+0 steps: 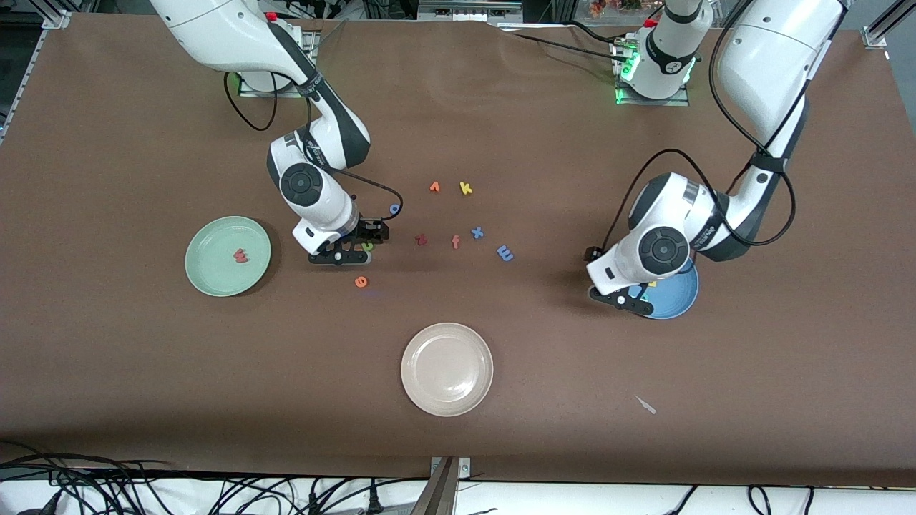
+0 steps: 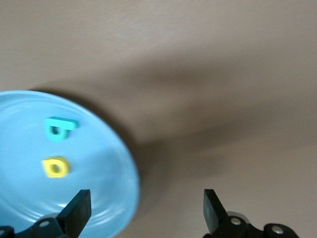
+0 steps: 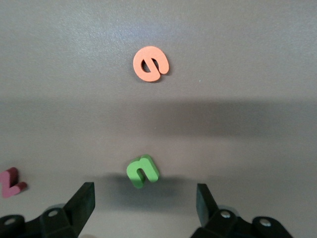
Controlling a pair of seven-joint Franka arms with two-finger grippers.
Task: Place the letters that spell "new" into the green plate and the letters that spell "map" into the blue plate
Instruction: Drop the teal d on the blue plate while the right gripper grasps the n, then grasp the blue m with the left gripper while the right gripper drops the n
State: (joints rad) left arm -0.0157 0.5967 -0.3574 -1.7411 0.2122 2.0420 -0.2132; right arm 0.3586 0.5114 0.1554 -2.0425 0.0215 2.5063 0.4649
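The green plate (image 1: 228,256) holds the pinkish-red "w" (image 1: 240,254). My right gripper (image 1: 358,245) (image 3: 143,203) hangs open just over the green "n" (image 1: 367,246) (image 3: 142,170), which lies on the table between its fingers. The orange "e" (image 1: 361,281) (image 3: 151,63) lies a little nearer the camera. The blue "m" (image 1: 505,252) rests mid-table. My left gripper (image 1: 633,300) (image 2: 146,210) is open and empty over the rim of the blue plate (image 1: 680,297) (image 2: 29,203). In that plate lie the teal "p" (image 2: 59,128) and the yellow "a" (image 2: 55,167).
Loose letters lie mid-table: dark red "z" (image 1: 421,239) (image 3: 11,182), pink "f" (image 1: 455,242), blue "x" (image 1: 476,232), blue "o" (image 1: 394,209), yellow "k" (image 1: 466,188) and another orange letter (image 1: 434,187). A cream plate (image 1: 447,368) sits nearest the camera. A white scrap (image 1: 646,405) lies beside it.
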